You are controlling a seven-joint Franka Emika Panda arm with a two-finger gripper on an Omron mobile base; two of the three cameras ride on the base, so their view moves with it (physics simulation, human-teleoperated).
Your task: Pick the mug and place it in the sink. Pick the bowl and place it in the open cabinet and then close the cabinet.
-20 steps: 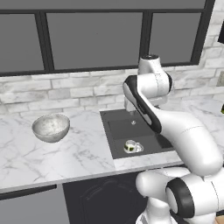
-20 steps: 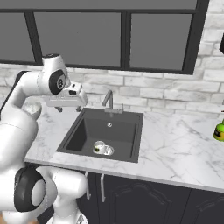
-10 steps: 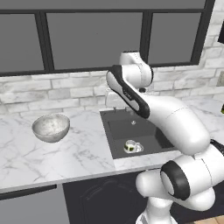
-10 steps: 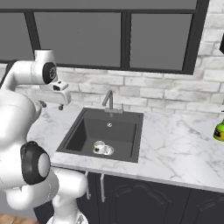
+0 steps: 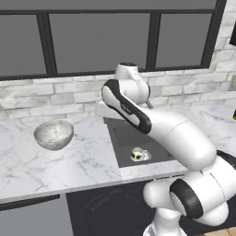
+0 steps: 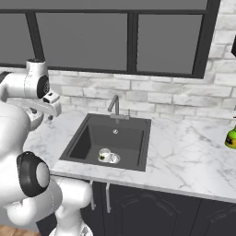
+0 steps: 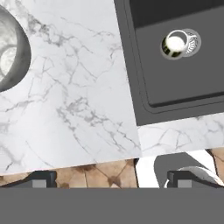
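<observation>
The mug (image 5: pixel 137 154) sits upright in the sink (image 6: pixel 87 142), right beside the round drain (image 7: pixel 189 42), so the first part of the job looks done. The bowl (image 5: pixel 54 134) stands on the marble counter (image 5: pixel 87 156) to the left of the sink, well apart from the mug, with nothing touching it. In the hand view the bowl's rim shows at the far left edge and the mug at the upper right. The gripper (image 7: pixel 109 178) hangs above the counter between the two, its fingertips (image 7: pixel 42 177) spread wide and holding nothing. What is left, as I judge it: picking up the bowl, placing it in the cabinet, and shutting the door.
</observation>
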